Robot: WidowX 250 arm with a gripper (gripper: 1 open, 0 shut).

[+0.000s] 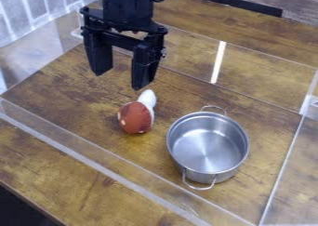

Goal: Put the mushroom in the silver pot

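Observation:
The mushroom lies on its side on the wooden table, its reddish-brown cap toward me and its white stem pointing up and right. To its right stands the silver pot, shiny and empty, with two small loop handles on its rim. My black gripper hangs above and slightly left of the mushroom, pointing down. Its two fingers are spread wide with nothing between them. The right fingertip hovers just above the mushroom's stem.
A wooden table top carries everything. Clear acrylic walls run around the work area: one along the front left, one at the right. A bright glare streak crosses the wood behind the pot.

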